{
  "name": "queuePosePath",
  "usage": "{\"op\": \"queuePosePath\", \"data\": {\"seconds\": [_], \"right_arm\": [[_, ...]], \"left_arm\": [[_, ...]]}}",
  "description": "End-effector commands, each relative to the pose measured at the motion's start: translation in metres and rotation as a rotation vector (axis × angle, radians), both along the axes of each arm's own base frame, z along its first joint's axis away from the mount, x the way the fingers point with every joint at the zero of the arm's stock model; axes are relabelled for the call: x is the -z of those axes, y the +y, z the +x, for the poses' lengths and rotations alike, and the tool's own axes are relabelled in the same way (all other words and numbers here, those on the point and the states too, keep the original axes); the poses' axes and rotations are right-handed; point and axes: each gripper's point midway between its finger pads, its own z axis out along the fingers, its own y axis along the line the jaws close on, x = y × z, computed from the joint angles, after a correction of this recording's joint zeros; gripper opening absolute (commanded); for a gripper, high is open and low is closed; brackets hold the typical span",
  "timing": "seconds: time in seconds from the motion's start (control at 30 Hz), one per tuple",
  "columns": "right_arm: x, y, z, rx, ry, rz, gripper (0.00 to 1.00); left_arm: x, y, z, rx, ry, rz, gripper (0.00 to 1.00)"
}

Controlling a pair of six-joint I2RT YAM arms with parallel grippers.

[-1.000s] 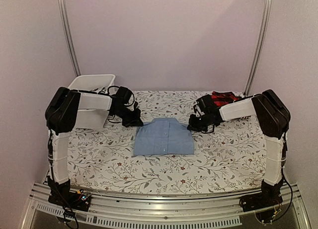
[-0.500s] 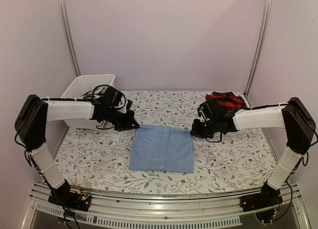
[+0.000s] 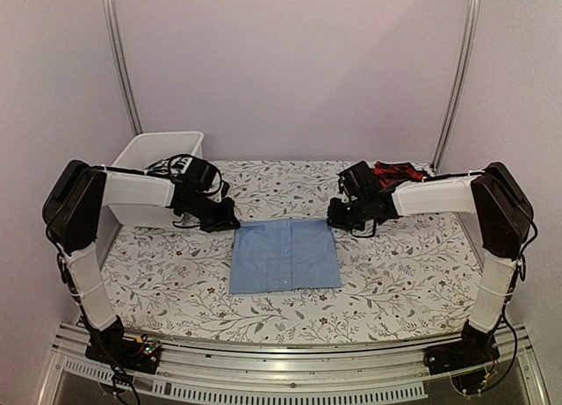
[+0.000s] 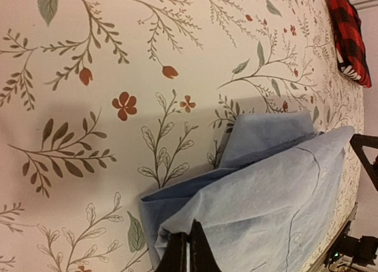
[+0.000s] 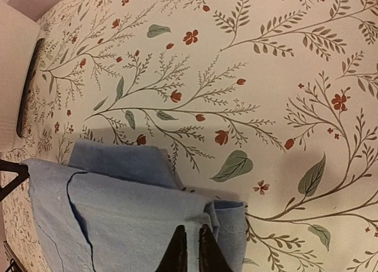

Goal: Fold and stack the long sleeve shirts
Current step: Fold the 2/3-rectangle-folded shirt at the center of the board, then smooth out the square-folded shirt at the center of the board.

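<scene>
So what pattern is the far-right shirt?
Red-and-black plaid shirt, best in left wrist view.

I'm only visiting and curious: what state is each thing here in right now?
Blue shirt: folded flat into a rectangle.
Plaid shirt: bunched up, far right.
White bin: upright, open-topped.
Left fingers: shut on the shirt's far corner.
Right fingers: slightly open at its other far corner.

A light blue shirt (image 3: 284,256) folded flat mid-table, buttons up; a red-and-black plaid shirt (image 3: 397,170) bunched at far right.
</scene>
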Motion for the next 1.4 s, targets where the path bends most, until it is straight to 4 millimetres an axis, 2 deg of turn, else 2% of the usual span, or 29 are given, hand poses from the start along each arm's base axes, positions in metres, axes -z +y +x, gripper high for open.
{"op": "queuePosePath", "data": {"seconds": [0.0,0.07,0.13,0.23,0.3,0.4,0.53,0.63,0.73,0.83,1.0,1.1,1.23,1.37], "right_arm": [[0.01,-0.021,0.021,0.032,-0.008,-0.07,0.25],[0.003,-0.023,0.025,0.017,-0.027,-0.085,0.38],[-0.015,-0.024,0.026,0.003,-0.061,-0.093,0.49],[-0.036,-0.023,0.019,-0.019,-0.087,-0.096,0.54],[-0.048,-0.013,0.011,-0.044,-0.105,-0.084,0.49],[-0.056,0.012,-0.004,-0.101,-0.118,-0.062,0.41],[-0.048,0.039,-0.014,-0.162,-0.098,-0.026,0.25],[-0.034,0.059,-0.018,-0.218,-0.06,0.008,0.19],[-0.022,0.074,-0.013,-0.244,-0.04,0.038,0.17],[-0.006,0.083,-0.006,-0.253,-0.017,0.04,0.17],[0.021,0.078,0.012,-0.233,0.034,0.052,0.17],[0.036,0.067,0.023,-0.202,0.059,0.051,0.16],[0.053,0.051,0.034,-0.16,0.098,0.065,0.17],[0.064,0.042,0.037,-0.138,0.137,0.094,0.17]], "left_arm": [[-0.002,0.016,0.022,-0.037,-0.033,0.067,0.08],[-0.008,0.024,0.025,-0.053,-0.048,0.097,0.26],[-0.018,0.033,0.027,-0.075,-0.071,0.124,0.5],[-0.037,0.039,0.024,-0.086,-0.104,0.132,0.61],[-0.048,0.039,0.019,-0.087,-0.128,0.129,0.63],[-0.06,0.027,0.008,-0.06,-0.145,0.107,0.54],[-0.062,-0.001,-0.013,0.011,-0.118,0.057,0.31],[-0.056,-0.027,-0.026,0.074,-0.092,0.018,0.16],[-0.043,-0.043,-0.032,0.112,-0.053,-0.01,0.08],[-0.033,-0.051,-0.028,0.123,-0.03,-0.028,0.07],[-0.005,-0.057,-0.014,0.137,0.01,0.005,0.05],[0.007,-0.055,0.001,0.127,0.018,0.031,0.04],[0.024,-0.039,0.021,0.084,0.033,0.077,0.03],[0.032,-0.018,0.032,0.04,0.037,0.114,0.04]]}}
